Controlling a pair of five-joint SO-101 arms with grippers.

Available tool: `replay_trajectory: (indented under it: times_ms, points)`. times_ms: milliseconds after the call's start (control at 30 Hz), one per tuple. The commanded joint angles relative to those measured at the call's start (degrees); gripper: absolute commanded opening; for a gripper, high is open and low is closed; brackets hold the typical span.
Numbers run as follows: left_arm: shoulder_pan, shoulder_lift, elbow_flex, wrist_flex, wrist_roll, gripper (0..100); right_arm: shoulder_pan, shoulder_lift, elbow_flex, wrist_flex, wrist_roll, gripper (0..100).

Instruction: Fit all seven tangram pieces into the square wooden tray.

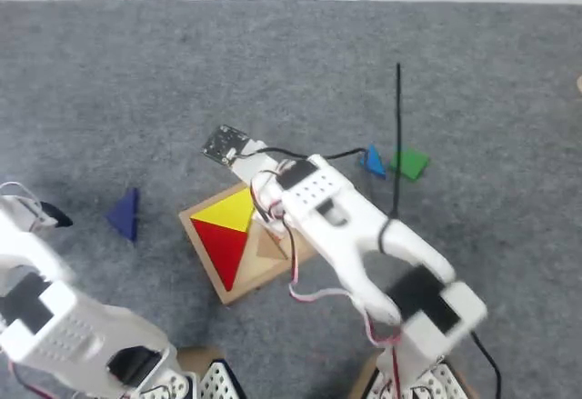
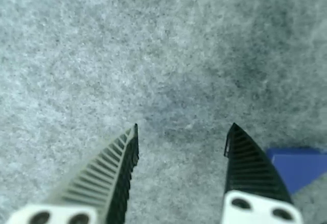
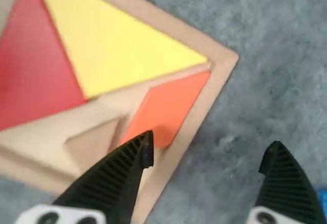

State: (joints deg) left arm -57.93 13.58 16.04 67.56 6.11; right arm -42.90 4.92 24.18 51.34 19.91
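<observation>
Hovering over tray (image 3: 222, 63) corner, right hand (image 3: 212, 145) spread wide, orange piece (image 3: 168, 106) just below.

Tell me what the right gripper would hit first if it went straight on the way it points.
The right gripper, open, straddles the wooden tray's rim, so probably that first; one fingertip is over the orange piece, the other over carpet. Depth unclear.

triangles (image 1: 232, 210) in tray (image 1: 204, 261), loose triangle (image 1: 125, 214) left of it
</observation>
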Motion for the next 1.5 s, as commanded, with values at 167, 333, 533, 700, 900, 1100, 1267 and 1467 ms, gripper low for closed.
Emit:
replay_trajectory:
  times_ms: [167, 333, 533, 700, 900, 1100, 1267, 1467]
  points:
    - [1.1, -3.3, -0.2, -0.9, -0.6, 26, -5.1, -11.8, 12.0, -4.8, -1.9, 33.5]
    - [1.0, -3.3, -0.2, -0.8, -0.6, 26, -5.2, -5.7, 10.4, -5.4, -2.3, 33.5]
    - [1.1, -3.3, -0.2, -0.9, -0.6, 26, -5.2, 2.1, 4.7, -4.3, -2.2, 33.5]
    - [1.2, -3.3, -0.2, -0.9, -0.6, 26, -4.8, 6.9, -2.5, -2.3, -2.0, 33.5]
    - [1.2, -3.3, -0.2, -0.9, -0.6, 26, -4.1, 10.7, -10.5, 2.0, -2.2, 33.5]
    - [1.3, -3.3, -0.2, -0.9, -0.6, 26, -3.7, 3.2, -10.9, 5.4, -2.4, 33.5]
    - [1.3, -3.3, -0.2, -0.9, -0.6, 26, -7.6, -2.9, -4.4, 4.8, -2.5, 33.5]
    - [1.1, -3.3, -0.2, -0.7, -0.6, 26, -10.9, -3.1, -1.6, 3.6, -4.4, 33.5]
